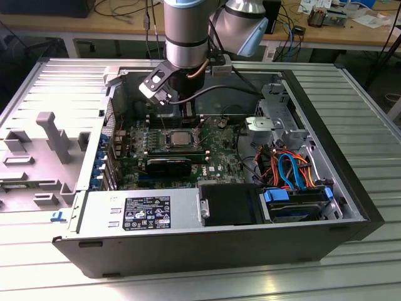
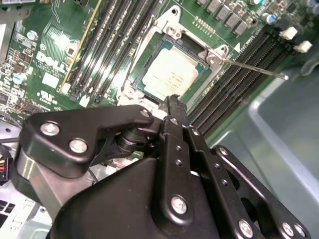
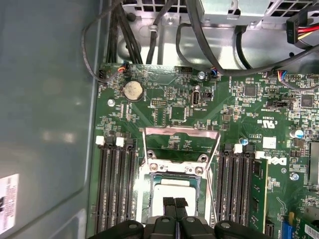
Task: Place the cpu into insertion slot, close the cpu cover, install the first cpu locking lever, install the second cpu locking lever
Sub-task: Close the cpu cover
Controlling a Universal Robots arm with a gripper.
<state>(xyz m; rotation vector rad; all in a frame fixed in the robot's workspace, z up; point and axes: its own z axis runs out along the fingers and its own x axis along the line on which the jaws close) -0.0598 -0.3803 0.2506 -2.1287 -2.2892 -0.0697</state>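
The hand [image 3: 174, 203] was seen in the first wrist view with its two black fingertips [image 3: 168, 202] brought close together, side by side, and nothing was held between them. It was poised just above the cpu [image 3: 174, 190], over the chip's near edge; whether the tips touched the metal top could not be told. In the exterior view the hand [image 1: 187, 114] hung below the arm, inside the open computer case [image 1: 351, 207].

The cpu was already seated flat in the insertion slot [image 3: 153, 186], its silver-grey top facing up. The cpu cover [image 3: 182, 132] was folded back on the far side of the slot, and green board was seen through its square window. In the second wrist view a thin locking lever [image 2: 255, 70] was seen raised off one corner of the slot, slanting over the memory slots [image 2: 234, 84].

Long black memory slots [image 3: 115, 189] were set on both sides of the insertion slot. A round coin battery [image 3: 132, 90] was mounted farther out on the green board [image 3: 234, 107], and black cables [image 3: 124, 35] were draped beyond the board's far edge. In the exterior view a power supply [image 1: 138, 213] was fitted along the near wall of the case, and orange and blue cables [image 1: 289, 168] were bundled towards the exterior view's right. The case was laid on a ribbed metal counter [image 1: 369, 119].
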